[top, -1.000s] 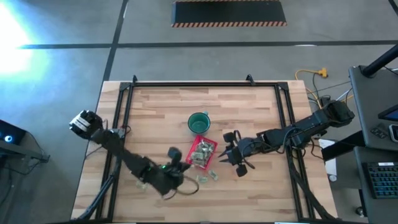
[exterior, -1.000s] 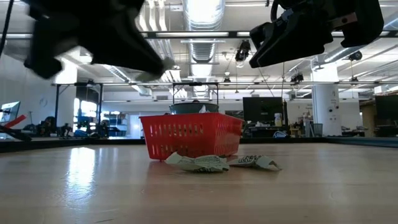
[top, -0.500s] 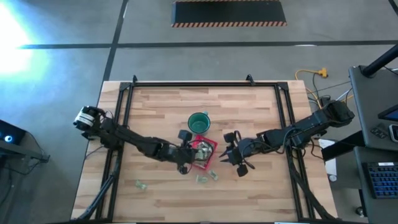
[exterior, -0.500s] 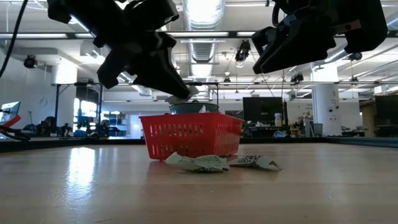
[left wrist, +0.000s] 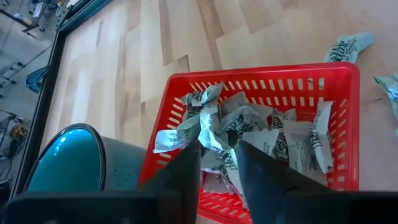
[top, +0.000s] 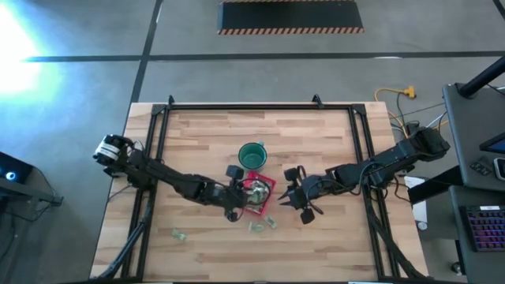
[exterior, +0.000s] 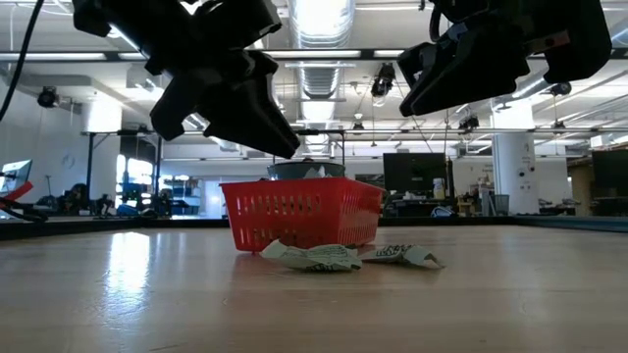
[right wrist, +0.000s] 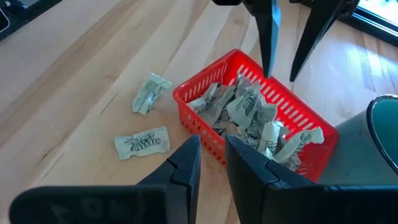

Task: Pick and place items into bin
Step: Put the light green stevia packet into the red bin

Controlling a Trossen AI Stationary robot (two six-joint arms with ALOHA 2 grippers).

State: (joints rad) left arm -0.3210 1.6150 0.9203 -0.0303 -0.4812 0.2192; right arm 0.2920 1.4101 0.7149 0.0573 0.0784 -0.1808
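The red bin (top: 268, 184) stands mid-table, next to the dark-green cup (top: 252, 155). Several green-and-white wrapped pieces (left wrist: 249, 124) lie piled inside it. My left gripper (top: 243, 188) hovers above the bin's left side, pointing down, open and empty. It also shows in the left wrist view (left wrist: 217, 155) and the right wrist view (right wrist: 280, 68). My right gripper (top: 286, 196) hangs just right of the bin, a little open and empty (right wrist: 211, 149). Two loose pieces (right wrist: 143, 143) lie flat on the wood before the bin. Another piece (top: 180, 234) lies near the front left.
The green cup (left wrist: 62, 168) stands against the bin's far side. A black frame (top: 237, 106) runs around the table's edges. Bare wood lies across the far half and along the front right of the table.
My left gripper has swung from the table's near left, up and toward the right, to above the bin, and has stayed there. A pale piece that showed at its fingertips half a second ago no longer shows there.
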